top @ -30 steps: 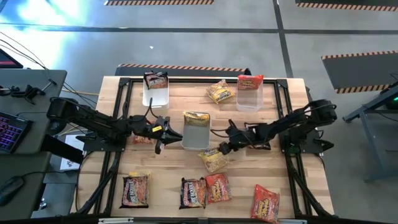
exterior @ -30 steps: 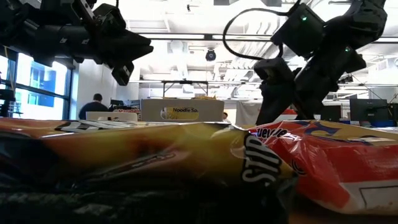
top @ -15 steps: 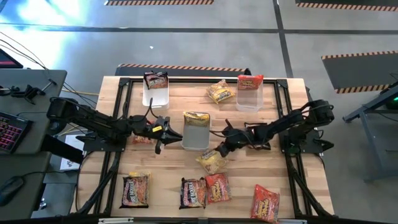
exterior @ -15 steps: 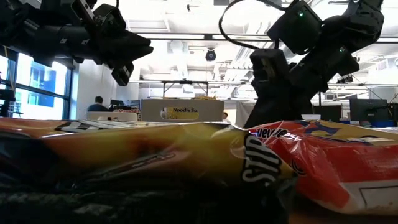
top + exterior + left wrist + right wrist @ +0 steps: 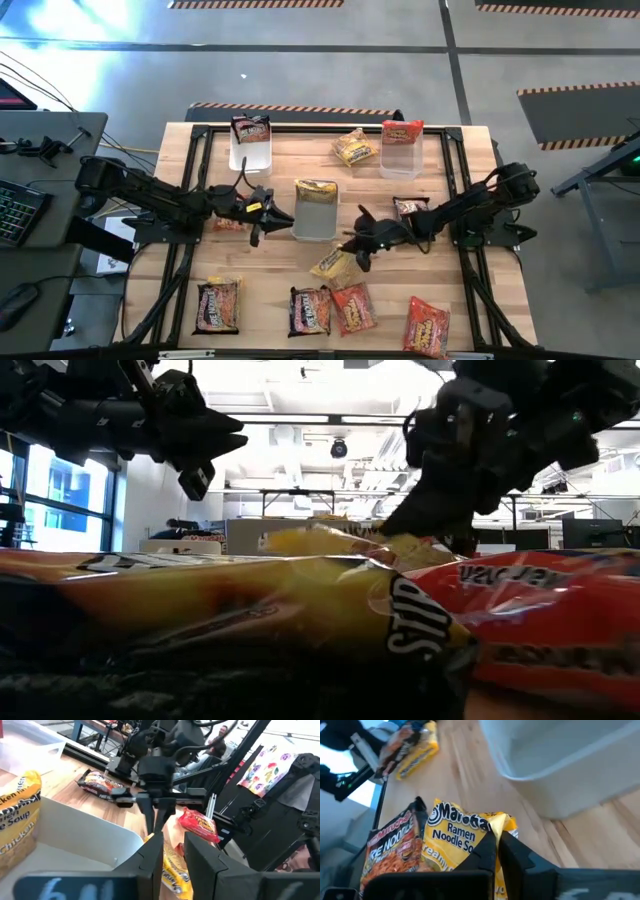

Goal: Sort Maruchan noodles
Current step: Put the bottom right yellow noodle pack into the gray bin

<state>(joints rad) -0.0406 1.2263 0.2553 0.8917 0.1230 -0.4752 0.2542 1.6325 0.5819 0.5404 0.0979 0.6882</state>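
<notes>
i see the wooden counter (image 5: 280, 275) with three clear bins on it: one at the far left (image 5: 251, 150), one at the far right (image 5: 401, 155), one in the middle (image 5: 315, 212). loose on the boards lie a yellow packet (image 5: 353, 148) at the far edge, a dark packet (image 5: 218, 305), another dark one (image 5: 310, 310), and two red-orange packets (image 5: 352, 306) (image 5: 427, 327) along the near edge.

Both arms were dark, jointed, w/ black cables looped alongside; left gripper (image 5: 262, 232) had a small yellow mark near its wrist.
</notes>
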